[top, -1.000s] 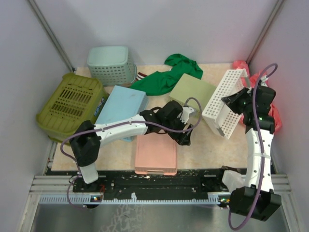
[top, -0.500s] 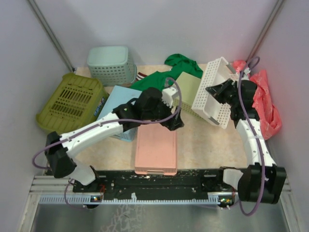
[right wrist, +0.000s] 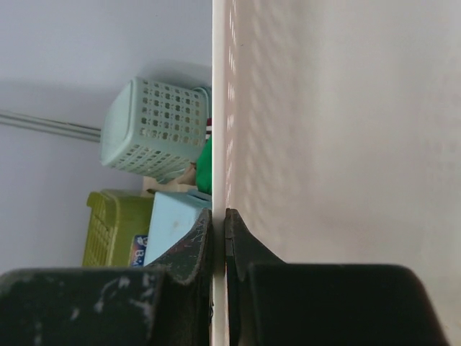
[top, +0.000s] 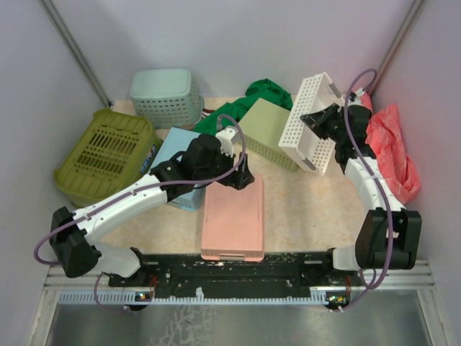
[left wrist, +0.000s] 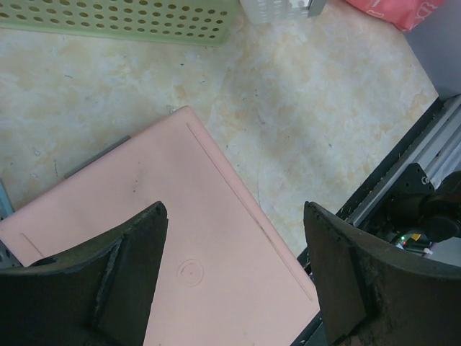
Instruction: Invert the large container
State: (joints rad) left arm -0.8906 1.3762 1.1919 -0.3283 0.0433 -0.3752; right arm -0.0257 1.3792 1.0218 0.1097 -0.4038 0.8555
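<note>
The large olive-green basket (top: 104, 155) sits at the table's far left with a slotted face turned up; neither gripper touches it. It also shows small in the right wrist view (right wrist: 115, 227). My left gripper (top: 241, 176) is open and empty, hovering over the far end of the pink tray (left wrist: 180, 238), well right of the olive basket. My right gripper (right wrist: 218, 213) is shut on the wall of a white perforated basket (top: 310, 122) and holds it tilted on edge at the back right.
A teal grid-holed basket (top: 166, 96) stands at the back left. A light blue box (top: 176, 155) lies beside the olive basket. A green cloth (top: 266, 97), a pale green perforated container (top: 270, 130) and a red bag (top: 389, 144) lie at the back and right.
My right gripper has carried the white basket back and to the left, tilting it more. My left gripper has swung left and back over the pink tray's far end.
</note>
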